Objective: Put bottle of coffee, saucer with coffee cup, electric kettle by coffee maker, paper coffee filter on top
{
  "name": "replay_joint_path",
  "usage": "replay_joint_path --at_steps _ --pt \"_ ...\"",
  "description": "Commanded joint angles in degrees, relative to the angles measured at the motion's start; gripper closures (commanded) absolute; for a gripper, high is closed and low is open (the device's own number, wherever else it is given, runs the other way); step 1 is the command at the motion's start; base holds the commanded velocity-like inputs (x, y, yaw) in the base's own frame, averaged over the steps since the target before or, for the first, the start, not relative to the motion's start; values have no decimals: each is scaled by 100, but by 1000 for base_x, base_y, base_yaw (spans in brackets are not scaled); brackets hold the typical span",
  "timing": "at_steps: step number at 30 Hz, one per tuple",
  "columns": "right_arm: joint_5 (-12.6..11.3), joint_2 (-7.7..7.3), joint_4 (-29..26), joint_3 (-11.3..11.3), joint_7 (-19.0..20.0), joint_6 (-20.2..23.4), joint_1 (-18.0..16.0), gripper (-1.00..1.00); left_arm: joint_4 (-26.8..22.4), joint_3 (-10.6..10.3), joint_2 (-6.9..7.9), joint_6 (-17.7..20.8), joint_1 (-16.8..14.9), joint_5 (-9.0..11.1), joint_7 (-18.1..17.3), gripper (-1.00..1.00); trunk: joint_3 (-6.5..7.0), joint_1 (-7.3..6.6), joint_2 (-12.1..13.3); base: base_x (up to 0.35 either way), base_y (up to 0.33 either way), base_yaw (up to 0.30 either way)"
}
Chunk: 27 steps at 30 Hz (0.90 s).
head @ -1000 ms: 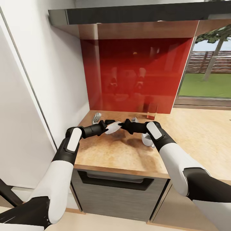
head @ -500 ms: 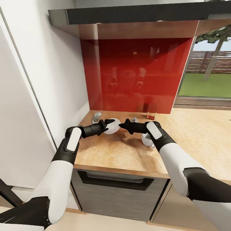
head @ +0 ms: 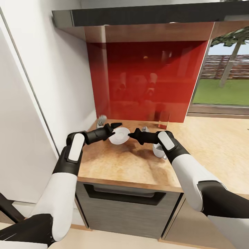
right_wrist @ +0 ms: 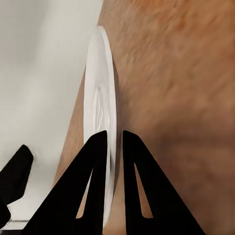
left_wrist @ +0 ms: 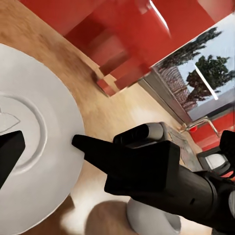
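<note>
The white saucer hangs tilted just above the wood-grain countertop, its rim pinched by my right gripper. In the right wrist view both fingers of my right gripper close on the thin edge of the saucer. My left gripper stands open just left of the saucer, not touching it. The left wrist view looks at the saucer face-on, with the right gripper on its rim. The white coffee cup sits on the counter under my right forearm.
A red glass backsplash rises behind the counter, with a dark overhead unit above. A small grey metal object and a red box stand near the back wall. A white wall closes the left side; a window opens at the right.
My left gripper has let go of the saucer, opened and drawn back to the left. The saucer now stays in my right gripper, slightly higher and more face-up.
</note>
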Motion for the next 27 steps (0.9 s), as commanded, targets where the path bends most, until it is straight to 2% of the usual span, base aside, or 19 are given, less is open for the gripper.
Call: replay_joint_path --at_steps 1,5,7,15,27 --pt "16 -1 -1 3 46 12 -4 100 -80 26 -8 44 -6 2 -47 -100 -6 0 -3 0 0 0" --pt "16 -7 -2 2 49 12 -4 100 -182 27 -8 52 -6 197 -67 -100 -6 0 -3 0 0 0" --pt "16 -7 -2 -2 52 12 -4 100 -199 27 -8 53 -6 229 -134 -100 -6 0 -3 0 0 0" --pt "16 -8 -2 -4 51 12 -4 100 -216 33 -8 54 -6 262 -387 -100 -6 0 -3 -27 0 0" --pt "16 -17 -124 -6 54 19 -34 100 -326 54 -8 140 -6 269 -425 -100 -6 0 -3 -249 0 0"
